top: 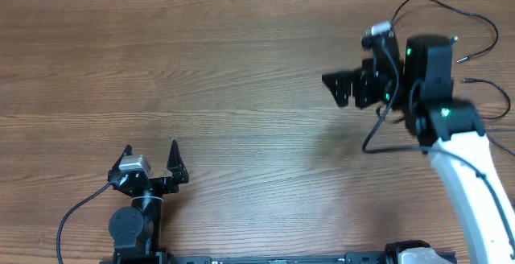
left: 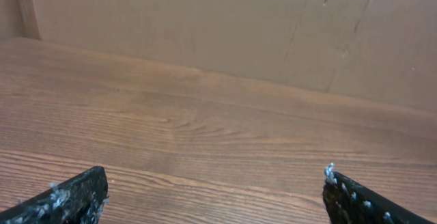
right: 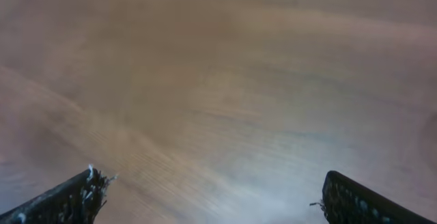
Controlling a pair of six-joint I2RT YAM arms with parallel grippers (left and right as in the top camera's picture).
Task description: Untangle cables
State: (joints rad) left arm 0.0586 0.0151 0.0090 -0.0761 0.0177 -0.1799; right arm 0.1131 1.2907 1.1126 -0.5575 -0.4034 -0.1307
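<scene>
The cables (top: 476, 52) are thin black cords lying at the table's far right, behind and beside my right arm. One loops from above the wrist round to a small plug end, and another (top: 485, 81) curves toward the right edge. They are partly hidden by the arm and show in neither wrist view. My right gripper (top: 341, 88) is open and empty, pointing left, away from the cables; its view (right: 213, 186) shows only blurred wood. My left gripper (top: 151, 150) is open and empty near the front left, with bare table between its fingers (left: 215, 186).
The wooden table (top: 225, 87) spans the view. A cardboard-coloured wall (left: 205, 26) stands along its far edge. The left arm's thick black wire (top: 72, 216) curls at the front left. The right arm's white link (top: 475, 191) crosses the front right.
</scene>
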